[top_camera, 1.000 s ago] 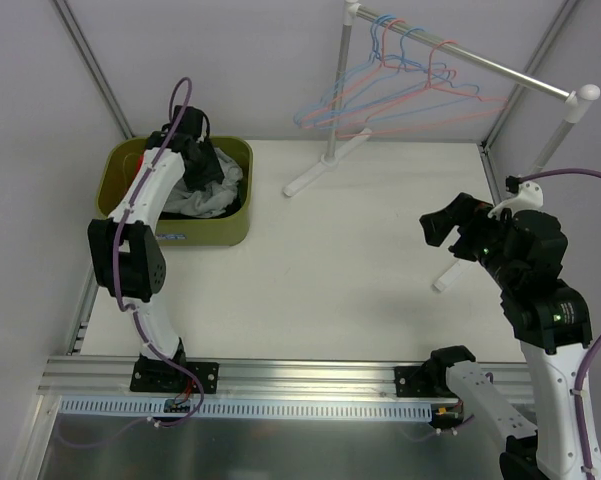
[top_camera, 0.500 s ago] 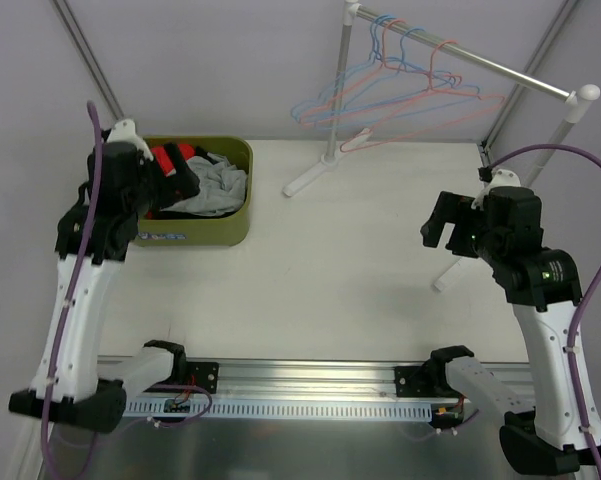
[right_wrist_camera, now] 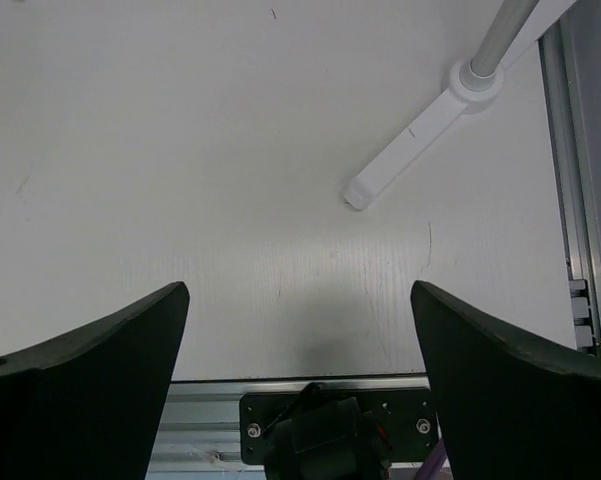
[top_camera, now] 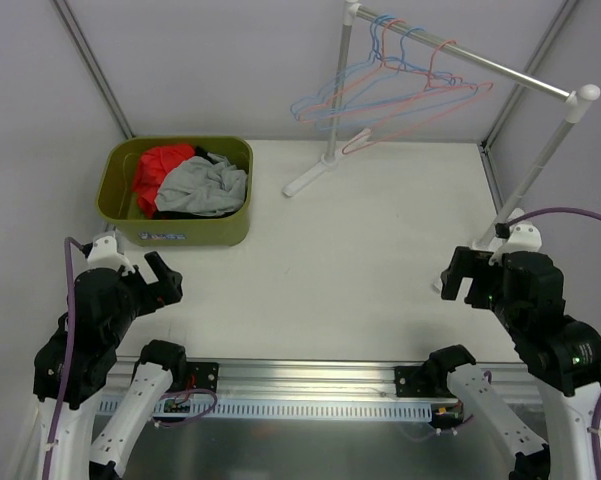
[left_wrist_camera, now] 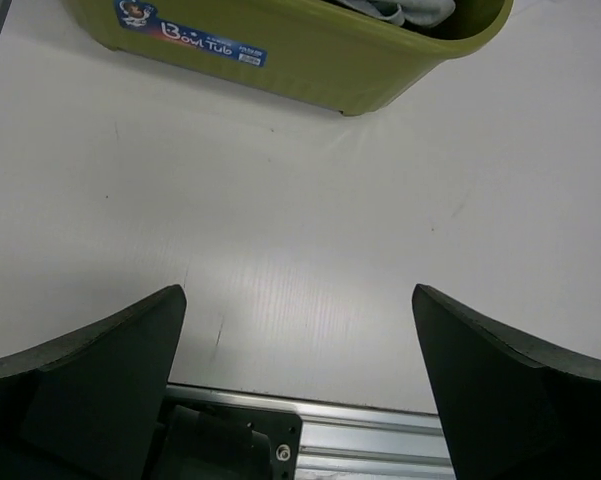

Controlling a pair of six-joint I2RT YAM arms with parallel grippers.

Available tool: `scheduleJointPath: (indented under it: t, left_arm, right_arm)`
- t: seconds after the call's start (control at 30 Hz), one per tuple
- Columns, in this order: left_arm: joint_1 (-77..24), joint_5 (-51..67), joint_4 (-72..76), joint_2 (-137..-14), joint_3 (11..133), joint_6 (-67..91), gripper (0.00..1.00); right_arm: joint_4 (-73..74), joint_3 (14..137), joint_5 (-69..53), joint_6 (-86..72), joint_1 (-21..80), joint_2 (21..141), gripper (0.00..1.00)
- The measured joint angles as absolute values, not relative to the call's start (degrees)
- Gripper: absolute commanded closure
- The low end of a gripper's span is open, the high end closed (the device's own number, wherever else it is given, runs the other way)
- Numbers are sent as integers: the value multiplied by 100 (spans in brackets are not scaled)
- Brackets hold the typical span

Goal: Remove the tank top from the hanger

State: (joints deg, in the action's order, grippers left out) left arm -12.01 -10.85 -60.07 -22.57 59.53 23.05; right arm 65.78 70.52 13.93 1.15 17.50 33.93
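Note:
Several bare blue and red wire hangers (top_camera: 400,90) hang on the white rail at the back right; no garment is on any of them. Crumpled red, grey and black garments (top_camera: 205,185) lie in the olive tub (top_camera: 235,232) at the back left, and I cannot tell which is the tank top. My left gripper (top_camera: 163,278) hangs open and empty over the near left of the table, in front of the tub (left_wrist_camera: 310,60). My right gripper (top_camera: 467,276) is open and empty near the front right. Each wrist view shows only bare table between its spread fingers (left_wrist_camera: 100,370) (right_wrist_camera: 100,370).
The white clothes rack (top_camera: 450,50) stands across the back right, one foot (top_camera: 320,170) by the tub and the other foot (right_wrist_camera: 410,150) just ahead of my right gripper. The aluminium rail with the arm bases (top_camera: 310,385) runs along the near edge.
My left gripper opened in the tub, left the clothes there and pulled back to the near left edge. The right arm also drew back and down towards the near right.

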Motion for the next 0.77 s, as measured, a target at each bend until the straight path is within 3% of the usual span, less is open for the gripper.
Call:
scheduleJointPath:
  t: [0.53, 0.77]
  left_arm:
    - [-1201, -1087, -6479, -2237, 6361, 1872, 1]
    - [-1201, -1100, -6477, -2329, 6361, 1737, 1]
  right_arm:
    - [6751, 6810, 1959, 556, 1944, 2320, 0]
    - [6718, 6775, 2078, 550, 1944, 2388, 0]
